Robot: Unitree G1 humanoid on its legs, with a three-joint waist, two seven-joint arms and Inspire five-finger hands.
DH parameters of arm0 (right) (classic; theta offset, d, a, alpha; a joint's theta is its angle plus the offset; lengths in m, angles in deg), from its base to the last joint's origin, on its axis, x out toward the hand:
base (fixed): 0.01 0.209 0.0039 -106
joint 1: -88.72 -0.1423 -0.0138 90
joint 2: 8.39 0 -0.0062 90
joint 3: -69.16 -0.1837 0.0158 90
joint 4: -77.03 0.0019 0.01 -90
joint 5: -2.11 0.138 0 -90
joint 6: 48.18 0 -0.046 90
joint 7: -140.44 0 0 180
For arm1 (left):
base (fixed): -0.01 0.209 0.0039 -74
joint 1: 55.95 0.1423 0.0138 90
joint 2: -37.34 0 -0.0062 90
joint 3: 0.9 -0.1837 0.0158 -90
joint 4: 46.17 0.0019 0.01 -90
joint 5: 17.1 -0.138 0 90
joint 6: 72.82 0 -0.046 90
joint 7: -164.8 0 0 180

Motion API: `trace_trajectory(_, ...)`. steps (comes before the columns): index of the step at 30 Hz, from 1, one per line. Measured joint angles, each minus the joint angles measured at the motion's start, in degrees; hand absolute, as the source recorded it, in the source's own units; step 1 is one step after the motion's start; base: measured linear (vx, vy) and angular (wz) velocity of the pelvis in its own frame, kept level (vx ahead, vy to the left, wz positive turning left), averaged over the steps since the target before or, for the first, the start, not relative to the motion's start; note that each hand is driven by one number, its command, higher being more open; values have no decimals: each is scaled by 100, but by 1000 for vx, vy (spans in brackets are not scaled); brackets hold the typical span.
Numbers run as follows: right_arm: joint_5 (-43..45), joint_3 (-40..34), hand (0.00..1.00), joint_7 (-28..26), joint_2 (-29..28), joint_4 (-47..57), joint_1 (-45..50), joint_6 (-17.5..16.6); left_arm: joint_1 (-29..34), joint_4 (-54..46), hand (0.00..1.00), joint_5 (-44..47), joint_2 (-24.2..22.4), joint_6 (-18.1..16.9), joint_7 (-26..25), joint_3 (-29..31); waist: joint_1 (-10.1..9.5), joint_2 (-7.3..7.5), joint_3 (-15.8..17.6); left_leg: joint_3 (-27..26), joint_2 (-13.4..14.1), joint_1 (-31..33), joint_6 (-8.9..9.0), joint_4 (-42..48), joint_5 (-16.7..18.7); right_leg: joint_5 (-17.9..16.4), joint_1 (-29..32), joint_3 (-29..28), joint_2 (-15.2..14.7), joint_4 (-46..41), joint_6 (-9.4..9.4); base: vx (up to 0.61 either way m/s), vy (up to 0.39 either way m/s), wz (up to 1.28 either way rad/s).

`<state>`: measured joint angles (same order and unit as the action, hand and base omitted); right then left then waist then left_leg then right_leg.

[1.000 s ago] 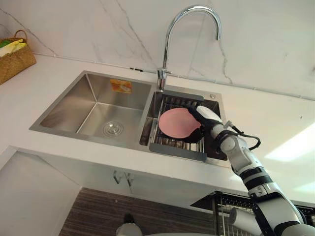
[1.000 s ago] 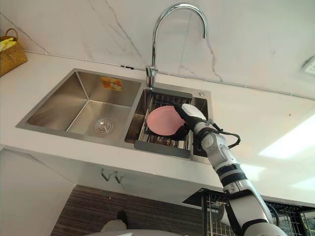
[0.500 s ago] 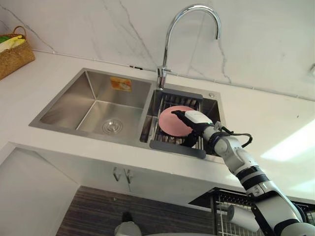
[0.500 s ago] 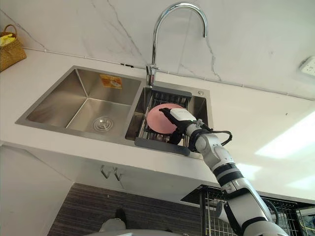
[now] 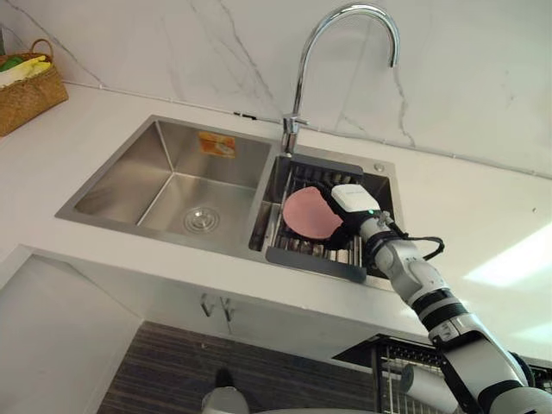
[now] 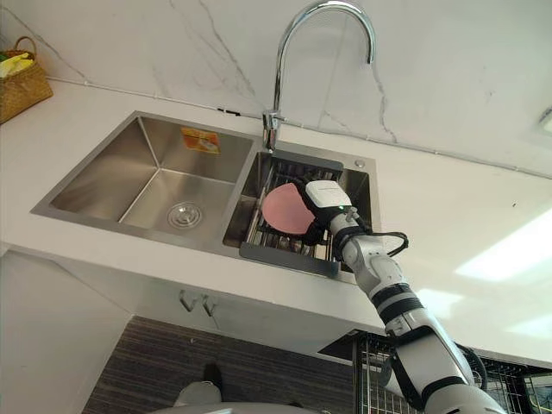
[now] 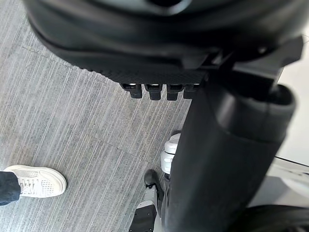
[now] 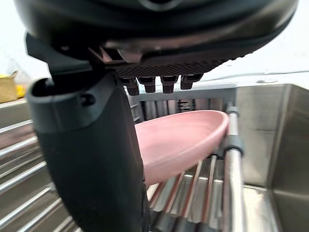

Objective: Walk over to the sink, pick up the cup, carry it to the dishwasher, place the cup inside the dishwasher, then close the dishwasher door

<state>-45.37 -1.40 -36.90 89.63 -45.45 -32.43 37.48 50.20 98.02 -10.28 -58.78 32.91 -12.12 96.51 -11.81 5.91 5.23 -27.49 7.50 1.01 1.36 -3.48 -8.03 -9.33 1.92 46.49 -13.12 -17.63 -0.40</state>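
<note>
A shallow pink dish lies tilted on the metal drain rack in the right basin of the steel sink. No cup shows here. My right hand reaches in from the right and sits on the dish's right edge. In the right wrist view its thumb is against the dish, whose rim runs between thumb and fingers and rests on a rack rail. My left hand hangs idle over the grey floor with relaxed fingers.
A tall curved tap stands behind the divider between the basins. A woven basket sits on the white counter at far left. A wire rack shows below the counter at lower right. A person's white shoe stands on the floor.
The dish, earlier tipped up with its face towards me, still lies tilted on the rack. My right hand has turned. The camera has shifted slightly.
</note>
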Motion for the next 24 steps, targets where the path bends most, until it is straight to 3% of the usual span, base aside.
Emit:
trace_trajectory(9,-171,-10,0,722,-12,-285,0,18,-56,-1,100,0,3,-5,99,26,-4,-4,111,31,9,52,-2,43,1,1,2,45,2,16,1,1,1,1)
trace_trajectory(12,-267,-117,0,1131,-15,-274,-67,-189,-64,-1,100,-5,3,-9,102,28,-7,-7,114,30,12,55,-7,58,4,2,2,42,2,15,2,0,0,0)
trace_trajectory(20,-392,-124,0,1459,-21,-305,-167,-538,-72,1,100,-18,0,-67,108,28,-22,-12,133,31,26,97,-18,119,31,5,12,37,11,31,0,0,0,0)
trace_trajectory(24,-395,-124,0,2002,-19,-290,-168,-814,-66,2,100,-139,-23,-148,164,112,-26,-15,135,27,58,116,-15,177,53,6,9,26,37,49,2,0,0,0)
